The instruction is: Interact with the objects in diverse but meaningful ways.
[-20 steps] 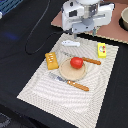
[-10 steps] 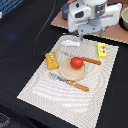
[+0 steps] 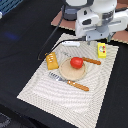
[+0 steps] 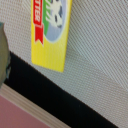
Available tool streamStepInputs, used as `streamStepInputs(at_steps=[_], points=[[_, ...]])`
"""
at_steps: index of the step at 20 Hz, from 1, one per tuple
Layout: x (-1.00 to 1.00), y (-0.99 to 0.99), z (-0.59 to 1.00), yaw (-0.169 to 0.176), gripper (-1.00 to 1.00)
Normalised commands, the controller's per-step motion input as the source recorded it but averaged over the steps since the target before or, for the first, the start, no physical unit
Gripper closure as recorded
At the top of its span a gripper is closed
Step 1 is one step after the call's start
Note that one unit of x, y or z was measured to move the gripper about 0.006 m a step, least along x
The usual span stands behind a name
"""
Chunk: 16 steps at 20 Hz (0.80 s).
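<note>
The yellow packet [image 3: 101,49] with a red-white mark lies flat on the striped mat [image 3: 45,87], near its far right corner in the exterior view. It fills much of the wrist view [image 4: 50,30]. My gripper [image 3: 98,40] hangs just above and behind the packet, apart from it, and its jaws are too blurred to read. A white fish-like piece [image 3: 70,44] lies at the mat's far edge. An orange ridged block [image 3: 51,60] sits on the exterior view's left. The red tomato ball [image 3: 76,62] rests on the round tan plate [image 3: 70,74].
A wooden-handled fork [image 3: 72,83] lies in front of the plate, and another wooden-handled utensil [image 3: 91,60] lies beside the tomato. A black cable [image 3: 52,37] runs across the dark table. The mat's edge, a dark strip and a pink surface [image 4: 20,112] show in the wrist view.
The arm has shifted toward the exterior view's right, from above the white piece to over the yellow packet. The toys have not moved.
</note>
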Motion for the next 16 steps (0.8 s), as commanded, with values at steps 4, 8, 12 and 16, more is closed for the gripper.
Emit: streamStepInputs(at_steps=[4, 8, 12, 16], points=[[0.66, 0.15, -0.19, -0.011, -1.00], [0.59, 0.18, -0.22, -0.007, -1.00], [0.53, 0.20, -0.25, -0.007, 1.00], [0.47, 0.20, -0.27, -0.005, 1.00]])
